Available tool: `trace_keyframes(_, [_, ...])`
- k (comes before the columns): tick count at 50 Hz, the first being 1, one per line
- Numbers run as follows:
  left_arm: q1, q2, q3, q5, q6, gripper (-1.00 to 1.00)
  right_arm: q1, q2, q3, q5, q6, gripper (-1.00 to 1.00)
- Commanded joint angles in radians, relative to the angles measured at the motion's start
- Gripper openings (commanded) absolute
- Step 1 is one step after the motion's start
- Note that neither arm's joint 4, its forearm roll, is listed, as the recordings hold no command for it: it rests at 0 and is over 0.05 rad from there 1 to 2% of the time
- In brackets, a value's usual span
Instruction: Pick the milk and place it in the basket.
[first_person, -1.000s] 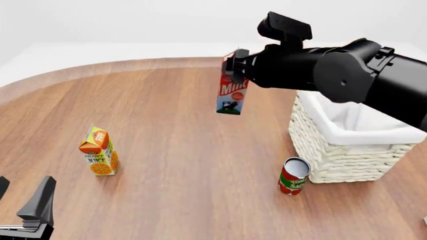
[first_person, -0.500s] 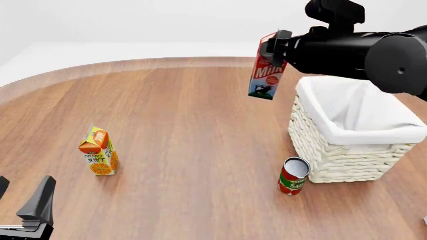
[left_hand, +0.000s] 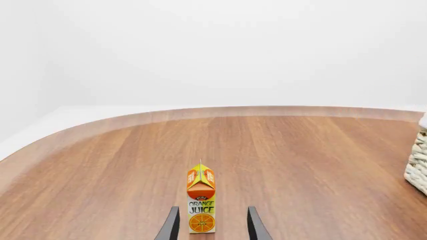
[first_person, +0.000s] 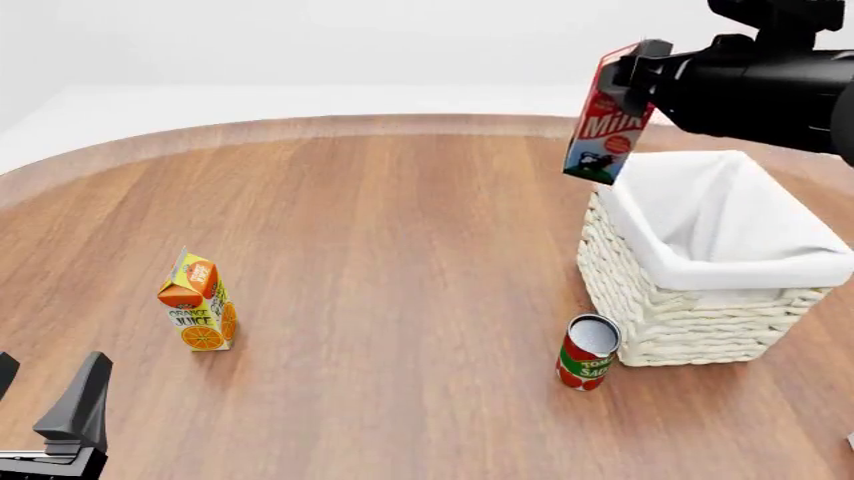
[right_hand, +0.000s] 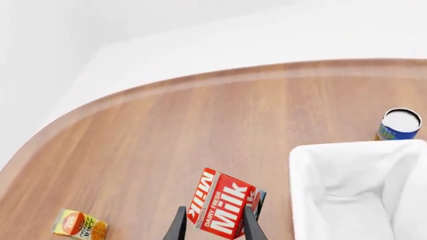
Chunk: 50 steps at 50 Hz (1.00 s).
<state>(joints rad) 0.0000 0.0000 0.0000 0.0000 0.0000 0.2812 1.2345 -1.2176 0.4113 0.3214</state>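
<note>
The milk (first_person: 610, 115), a red gable-top carton with white lettering, hangs tilted in the air just off the basket's far-left corner. My right gripper (first_person: 638, 72) is shut on its upper part. In the right wrist view the milk (right_hand: 225, 205) sits between the two fingers of the right gripper (right_hand: 213, 227), beside the lined rim of the basket (right_hand: 300, 190). The white wicker basket (first_person: 694, 325) stands on the table at the right. My left gripper (first_person: 47, 395) rests open at the near-left corner, holding nothing.
An orange juice carton (first_person: 198, 302) stands upright at the left, straight ahead of the left gripper (left_hand: 212, 229) in its wrist view, where the carton (left_hand: 201, 205) shows between the fingers. A red-green can (first_person: 587, 352) stands against the basket's near-left corner.
My right gripper has carried the milk up and to the right, from over the table's middle to the basket's far-left corner. The left arm has not moved.
</note>
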Motion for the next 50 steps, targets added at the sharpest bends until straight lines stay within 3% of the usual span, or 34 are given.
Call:
trace_keyframes(1, [0.0, 0.0, 0.0, 0.0, 0.0, 1.0, -0.058, -0.035, -0.005, 0.001, -0.003, -1.0])
trace_keyframes(50, [0.0, 0.0, 0.0, 0.0, 0.0, 1.0, -0.298, -0.039, 0.05, -0.054, -0.044, -1.0])
